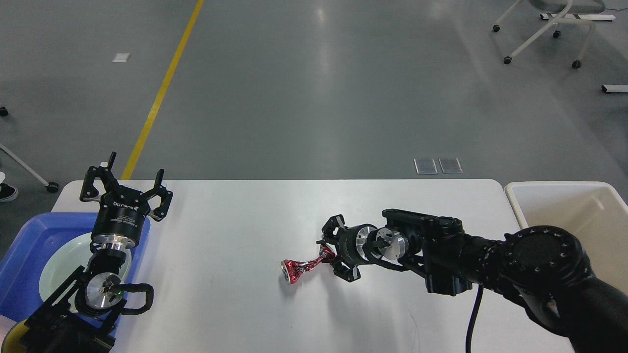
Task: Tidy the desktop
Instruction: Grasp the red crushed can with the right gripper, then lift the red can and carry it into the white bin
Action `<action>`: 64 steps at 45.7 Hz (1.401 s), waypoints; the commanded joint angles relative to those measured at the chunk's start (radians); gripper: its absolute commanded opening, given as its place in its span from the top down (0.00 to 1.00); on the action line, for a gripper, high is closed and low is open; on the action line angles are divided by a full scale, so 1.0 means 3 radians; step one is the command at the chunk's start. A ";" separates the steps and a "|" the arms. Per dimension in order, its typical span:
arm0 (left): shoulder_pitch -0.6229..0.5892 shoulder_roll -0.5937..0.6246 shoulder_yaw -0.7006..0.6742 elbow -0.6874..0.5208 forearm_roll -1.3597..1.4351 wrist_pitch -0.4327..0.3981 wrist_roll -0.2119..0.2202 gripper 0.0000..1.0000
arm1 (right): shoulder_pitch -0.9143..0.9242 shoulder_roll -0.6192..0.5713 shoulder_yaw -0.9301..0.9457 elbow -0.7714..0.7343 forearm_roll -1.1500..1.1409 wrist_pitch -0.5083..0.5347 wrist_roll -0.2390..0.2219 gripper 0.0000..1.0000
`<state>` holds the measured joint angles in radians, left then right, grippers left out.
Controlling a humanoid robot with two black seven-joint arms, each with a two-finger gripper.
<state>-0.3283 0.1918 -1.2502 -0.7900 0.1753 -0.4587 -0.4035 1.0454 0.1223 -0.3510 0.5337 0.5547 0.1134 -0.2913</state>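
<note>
The white desktop [235, 304] fills the lower part of the head view. A crushed red drink can [297, 267] lies near its middle, twisted into a strip with a flared left end. My right gripper [327, 255] comes in from the right and is shut on the can's right end. The can's left end rests on the tabletop. My left gripper [133, 171] is held level over the far left corner, fingers spread open and holding nothing.
A blue tray [24, 245] holding a white plate [56, 264] sits at the left edge, partly behind my left arm. A cream-white bin [569, 211] stands off the right end. Beyond the table are grey floor and a wheeled chair [544, 29].
</note>
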 commanded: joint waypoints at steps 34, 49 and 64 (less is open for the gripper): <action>0.0000 0.0000 0.0000 0.0000 -0.0001 0.0000 0.0005 0.04 | 0.2768 -0.0945 -0.2000 0.2740 -0.0739 0.0603 0.0000 1.00; 0.0000 0.0000 0.0000 0.0000 -0.0001 0.0000 0.0005 0.04 | 0.4036 -0.1170 -0.2613 0.3589 -0.1138 0.1181 0.0000 1.00; 0.0000 0.0000 0.0000 0.0000 -0.0001 0.0000 0.0005 0.04 | 0.4896 -0.1466 -0.2859 0.3978 -0.1276 0.1775 0.0000 1.00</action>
<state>-0.3283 0.1918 -1.2504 -0.7900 0.1752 -0.4587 -0.4018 2.4919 -0.3044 -1.2051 1.7184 0.1769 0.6147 -0.2919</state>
